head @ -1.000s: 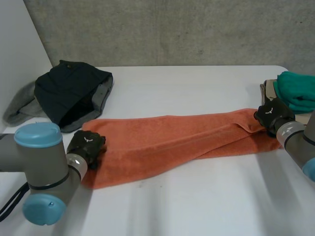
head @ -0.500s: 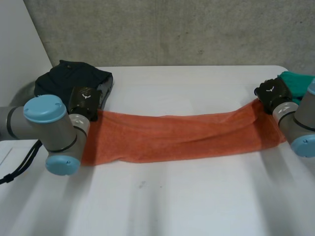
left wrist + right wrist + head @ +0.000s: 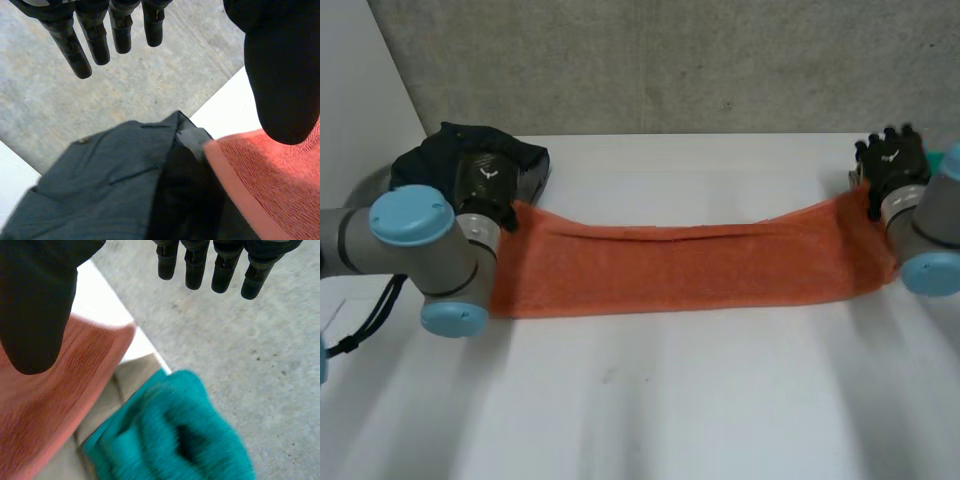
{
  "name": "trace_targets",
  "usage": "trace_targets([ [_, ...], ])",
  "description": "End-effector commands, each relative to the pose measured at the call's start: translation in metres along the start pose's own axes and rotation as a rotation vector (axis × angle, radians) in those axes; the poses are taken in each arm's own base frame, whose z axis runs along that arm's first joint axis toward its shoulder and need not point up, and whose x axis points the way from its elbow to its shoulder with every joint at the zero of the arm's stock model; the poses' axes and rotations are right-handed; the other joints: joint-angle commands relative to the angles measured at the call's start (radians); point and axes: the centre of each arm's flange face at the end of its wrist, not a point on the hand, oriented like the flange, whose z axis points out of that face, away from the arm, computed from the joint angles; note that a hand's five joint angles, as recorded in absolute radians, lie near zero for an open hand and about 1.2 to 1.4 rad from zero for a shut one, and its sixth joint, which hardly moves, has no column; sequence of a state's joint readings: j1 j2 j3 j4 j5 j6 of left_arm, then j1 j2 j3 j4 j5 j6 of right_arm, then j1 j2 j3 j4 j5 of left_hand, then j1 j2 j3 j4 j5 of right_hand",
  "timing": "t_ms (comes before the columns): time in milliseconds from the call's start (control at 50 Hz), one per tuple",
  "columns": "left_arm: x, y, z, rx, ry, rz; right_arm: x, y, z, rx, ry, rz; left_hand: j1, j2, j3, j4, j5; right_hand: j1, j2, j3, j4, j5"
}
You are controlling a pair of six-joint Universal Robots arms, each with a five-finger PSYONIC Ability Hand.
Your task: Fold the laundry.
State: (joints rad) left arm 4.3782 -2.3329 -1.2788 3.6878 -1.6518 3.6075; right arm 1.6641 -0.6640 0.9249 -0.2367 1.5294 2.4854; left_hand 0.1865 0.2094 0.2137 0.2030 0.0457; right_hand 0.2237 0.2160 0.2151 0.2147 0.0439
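Observation:
An orange towel [image 3: 690, 265] lies as a long folded strip across the white table [image 3: 670, 400]. My left hand [image 3: 485, 180] is at its far left corner, up against a dark garment [image 3: 440, 150]. In the left wrist view its fingers [image 3: 70, 40] are straight and spread from the thumb [image 3: 282, 75], holding nothing, and the towel's corner [image 3: 270, 190] lies below the thumb. My right hand [image 3: 892, 162] is at the towel's far right corner. Its fingers [image 3: 192, 265] are straight too, the thumb [image 3: 35, 305] apart from them over the towel's end [image 3: 45, 410].
The dark garment [image 3: 110, 190] lies heaped at the table's back left, with a grey cloth [image 3: 360, 195] beside it. A teal cloth [image 3: 170, 440] sits on a beige piece [image 3: 125, 382] at the right edge. A concrete wall [image 3: 670, 60] stands behind the table.
Both hands carried the towel's near edge to the far side, folding it into a narrower strip. Their fingers then opened and let go of the corners.

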Motion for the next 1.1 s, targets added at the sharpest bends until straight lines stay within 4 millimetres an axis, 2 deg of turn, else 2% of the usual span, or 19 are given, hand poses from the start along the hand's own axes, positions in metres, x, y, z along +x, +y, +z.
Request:
trace_targets([
  [20, -0.02, -0.033, -0.029, 0.024, -0.009, -0.007, 0.041, -0.06, -0.049, -0.011, -0.094, 0.102, -0.012, -0.035, -0.039, -0.028, -0.046, -0.049, -0.042, -0.041, -0.04, -0.044],
  [60, -0.022, -0.038, -0.042, 0.02, 0.0, -0.007, 0.04, -0.057, -0.061, -0.054, -0.159, 0.111, -0.012, -0.035, -0.039, -0.028, -0.046, -0.049, -0.042, -0.041, -0.04, -0.044],
  [160, -0.021, -0.041, -0.069, 0.003, 0.043, -0.006, 0.031, -0.01, -0.095, -0.26, -0.371, 0.191, -0.012, -0.035, -0.039, -0.028, -0.046, 0.16, 0.168, 0.168, 0.169, 0.165],
  [240, -0.015, -0.04, -0.085, -0.001, 0.102, -0.023, 0.023, 0.011, -0.111, -0.3, -0.432, 0.191, -0.012, -0.035, -0.039, -0.028, -0.046, 0.252, 0.259, 0.26, 0.261, 0.257],
  [400, -0.004, -0.037, -0.092, -0.003, 0.145, -0.065, 0.008, 0.055, -0.096, -0.229, -0.367, 0.075, -0.012, -0.035, -0.039, -0.028, -0.046, 0.287, 0.294, 0.295, 0.296, 0.292],
  [440, -0.003, -0.037, -0.092, -0.003, 0.146, -0.065, 0.007, 0.063, -0.091, -0.222, -0.338, 0.055, -0.012, -0.035, -0.039, -0.028, -0.046, 0.436, 0.444, 0.445, 0.445, 0.441],
  [460, -0.003, -0.037, -0.092, -0.003, 0.146, -0.065, 0.009, 0.068, -0.085, -0.224, -0.299, 0.034, -0.012, -0.035, -0.039, -0.028, -0.046, 0.919, 0.927, 0.928, 0.928, 0.924],
  [480, -0.003, -0.037, -0.092, -0.003, 0.146, -0.065, 0.011, 0.071, -0.083, -0.23, -0.276, 0.022, -0.012, -0.035, -0.039, -0.028, -0.046, 1.17, 1.178, 1.179, 1.179, 1.175],
  [520, -0.002, -0.036, -0.093, -0.006, 0.148, -0.065, 0.018, 0.076, -0.081, -0.279, -0.187, -0.025, -0.012, -0.035, -0.039, -0.028, -0.046, 1.173, 1.18, 1.181, 1.182, 1.178],
  [580, -0.003, -0.038, -0.095, -0.004, 0.148, -0.065, 0.027, 0.08, -0.082, -0.33, -0.099, -0.08, -0.012, -0.035, -0.039, -0.028, -0.046, 1.173, 1.18, 1.181, 1.182, 1.178],
  [700, -0.011, -0.051, -0.101, 0.028, 0.134, -0.068, 0.094, 0.052, -0.08, -0.256, 0.097, -0.325, -0.012, -0.035, -0.039, -0.028, -0.046, 1.173, 1.18, 1.181, 1.182, 1.178],
  [800, -0.017, -0.055, -0.106, 0.035, 0.122, -0.07, 0.098, 0.042, -0.077, -0.232, 0.096, -0.522, -0.012, -0.035, -0.039, -0.028, -0.046, 1.173, 1.18, 1.181, 1.182, 1.178],
  [900, -0.017, -0.053, -0.11, 0.022, 0.125, -0.069, 0.021, -0.026, -0.085, 0.074, -0.077, -0.565, -0.012, -0.035, -0.039, -0.028, -0.046, 1.173, 1.18, 1.181, 1.182, 1.178],
  [920, -0.016, -0.052, -0.11, 0.021, 0.125, -0.069, -0.008, -0.049, -0.095, 0.193, -0.147, -0.565, -0.012, -0.035, -0.039, -0.028, -0.046, 1.173, 1.18, 1.181, 1.182, 1.178],
  [960, -0.016, -0.052, -0.11, 0.02, 0.127, -0.069, -0.034, -0.07, -0.107, 0.311, -0.209, -0.566, -0.012, -0.035, -0.039, -0.028, -0.046, 1.173, 1.18, 1.181, 1.182, 1.178],
  [1000, -0.015, -0.051, -0.112, 0.017, 0.132, -0.069, -0.073, -0.093, -0.13, 0.468, -0.312, -0.561, -0.012, -0.035, -0.039, -0.028, -0.046, 1.173, 1.18, 1.181, 1.182, 1.178],
  [1060, -0.013, -0.052, -0.113, 0.017, 0.135, -0.069, -0.116, -0.107, -0.159, 0.603, -0.439, -0.551, -0.012, -0.035, -0.039, -0.028, -0.046, 1.173, 1.18, 1.181, 1.182, 1.178],
  [1080, -0.013, -0.052, -0.113, 0.018, 0.137, -0.069, -0.146, -0.112, -0.182, 0.68, -0.535, -0.546, -0.012, -0.035, -0.039, -0.028, -0.046, 1.173, 1.18, 1.181, 1.182, 1.178],
  [1100, -0.013, -0.052, -0.114, 0.016, 0.137, -0.069, -0.16, -0.114, -0.194, 0.712, -0.585, -0.544, -0.012, -0.035, -0.039, -0.028, -0.046, 1.173, 1.18, 1.181, 1.182, 1.178],
])
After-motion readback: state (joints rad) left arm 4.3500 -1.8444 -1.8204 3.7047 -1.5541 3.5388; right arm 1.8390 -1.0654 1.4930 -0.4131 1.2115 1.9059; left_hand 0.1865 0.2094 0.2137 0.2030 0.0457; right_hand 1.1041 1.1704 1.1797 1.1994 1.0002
